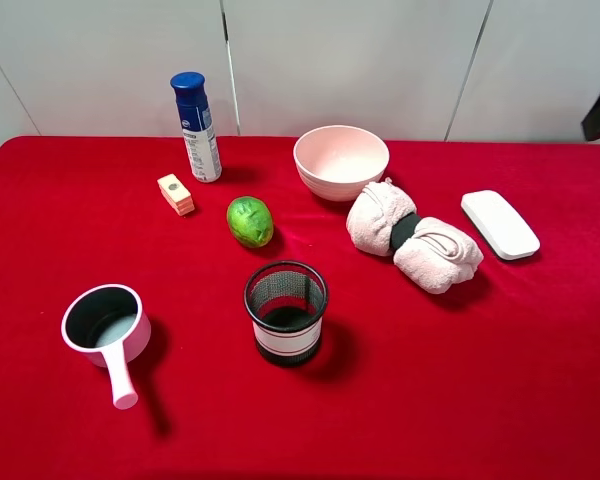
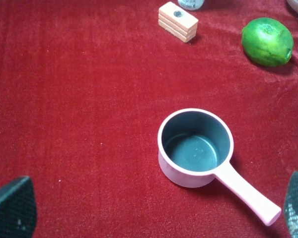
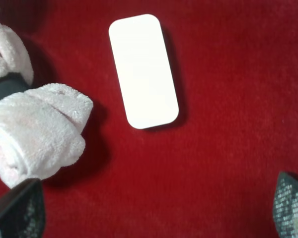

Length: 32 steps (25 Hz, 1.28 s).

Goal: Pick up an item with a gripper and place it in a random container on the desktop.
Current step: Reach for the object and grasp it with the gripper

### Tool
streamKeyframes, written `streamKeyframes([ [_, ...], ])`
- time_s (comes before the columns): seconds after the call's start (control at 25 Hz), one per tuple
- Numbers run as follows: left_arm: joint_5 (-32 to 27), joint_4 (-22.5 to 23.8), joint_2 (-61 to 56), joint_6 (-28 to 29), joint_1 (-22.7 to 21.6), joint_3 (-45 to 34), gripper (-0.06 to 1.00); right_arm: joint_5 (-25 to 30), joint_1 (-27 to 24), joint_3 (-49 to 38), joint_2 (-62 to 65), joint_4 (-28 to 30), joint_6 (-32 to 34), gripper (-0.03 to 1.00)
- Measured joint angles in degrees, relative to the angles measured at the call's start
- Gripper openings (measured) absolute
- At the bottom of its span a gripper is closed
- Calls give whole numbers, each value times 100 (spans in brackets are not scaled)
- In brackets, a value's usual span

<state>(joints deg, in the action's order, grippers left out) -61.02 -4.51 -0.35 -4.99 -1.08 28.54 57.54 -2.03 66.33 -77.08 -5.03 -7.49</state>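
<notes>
The white block (image 1: 499,224) lies flat on the red bench (image 1: 540,380). It is close to the right edge, in the far half. Its long way runs on a slant, from the far middle out toward the right edge.

The right pincer (image 3: 154,215) hangs above the bench near it. Its fingers are spread wide and hold nothing. The block is out in front of this pincer, not between the fingers. Its long way points almost straight away from the pincer, only a bit tilted. So I think the fingers can squeeze it across its short way after a small turn.

The rolled towel (image 1: 413,238) sits just beside the block, on the side toward the middle. The pink bowl (image 1: 341,160) stands past the towel, near the far edge.

The left pincer (image 2: 154,215) is spread wide and empty too. It is far off, short of the pink pan (image 2: 196,148) by the near left corner. The right arm is the nearer one.
</notes>
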Motion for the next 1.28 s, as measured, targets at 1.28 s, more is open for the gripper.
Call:
streamKeyframes([
  [1.28,0,0,0,0,0,0,99,-1403,0,706,-3379,-44,-1341,69],
])
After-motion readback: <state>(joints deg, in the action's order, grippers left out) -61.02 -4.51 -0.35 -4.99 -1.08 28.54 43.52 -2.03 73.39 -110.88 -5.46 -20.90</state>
